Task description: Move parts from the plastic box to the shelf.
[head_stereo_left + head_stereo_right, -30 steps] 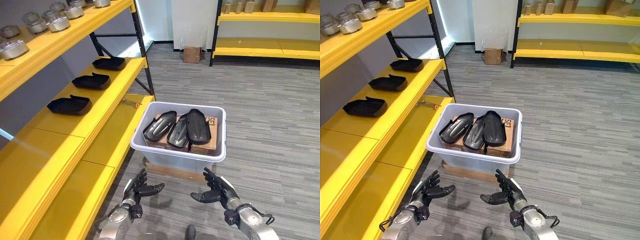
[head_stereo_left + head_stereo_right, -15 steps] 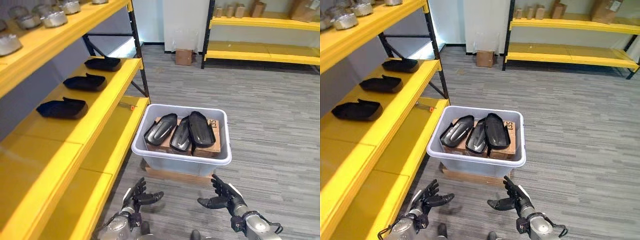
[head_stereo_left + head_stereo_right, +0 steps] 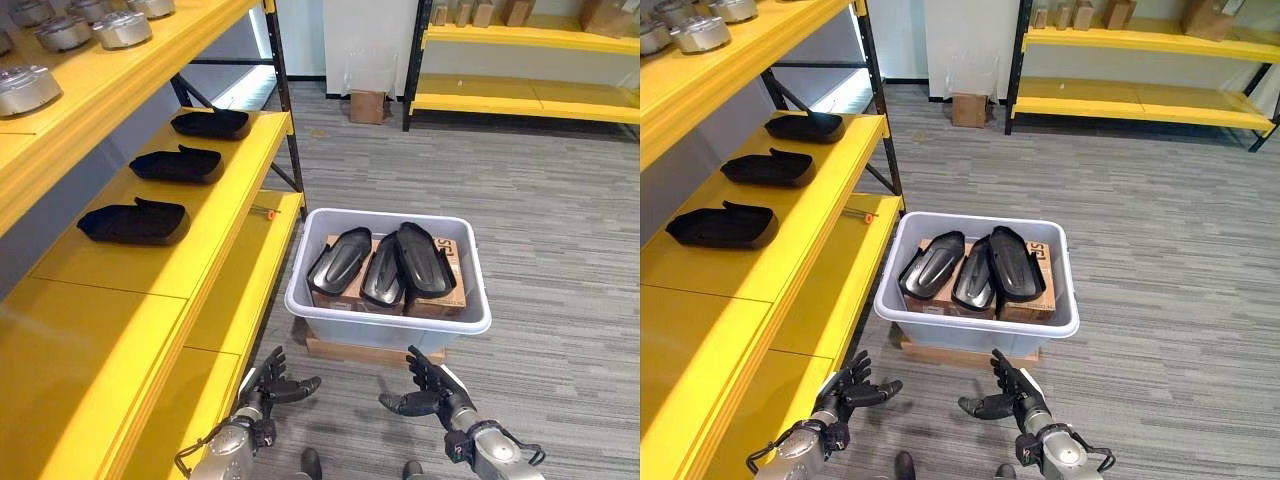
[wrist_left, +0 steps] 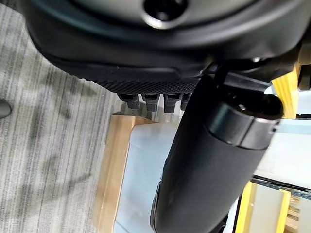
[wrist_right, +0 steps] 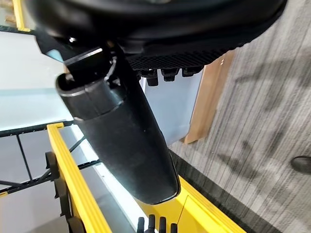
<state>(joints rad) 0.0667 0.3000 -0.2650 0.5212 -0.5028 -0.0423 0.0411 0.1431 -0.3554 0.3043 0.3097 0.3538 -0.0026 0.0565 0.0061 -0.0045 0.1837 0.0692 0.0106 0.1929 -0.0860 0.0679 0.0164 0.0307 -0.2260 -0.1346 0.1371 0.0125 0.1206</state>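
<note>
Both hands hang low in front of the plastic box point(image 3: 388, 325), palms turned toward each other, nothing in either one. The left hand point(image 3: 270, 382) sits just off the box's near left corner, fingers spread and relaxed, thumb pointing inward toward the other hand. The right hand point(image 3: 428, 390) mirrors it below the box's near right side, fingers fanned open, thumb reaching left. Neither touches the box. Inside, three black parts point(image 3: 383, 265) lie side by side, leaning on cardboard cartons point(image 3: 437, 303). The box rests on a flat wooden board point(image 3: 345, 349) on the grey carpet point(image 3: 560, 230). To the left, the yellow shelf point(image 3: 215, 195) already carries three more black parts point(image 3: 135, 222) in a row, well apart from the hands. Metal cans point(image 3: 25, 88) line the level above.
</note>
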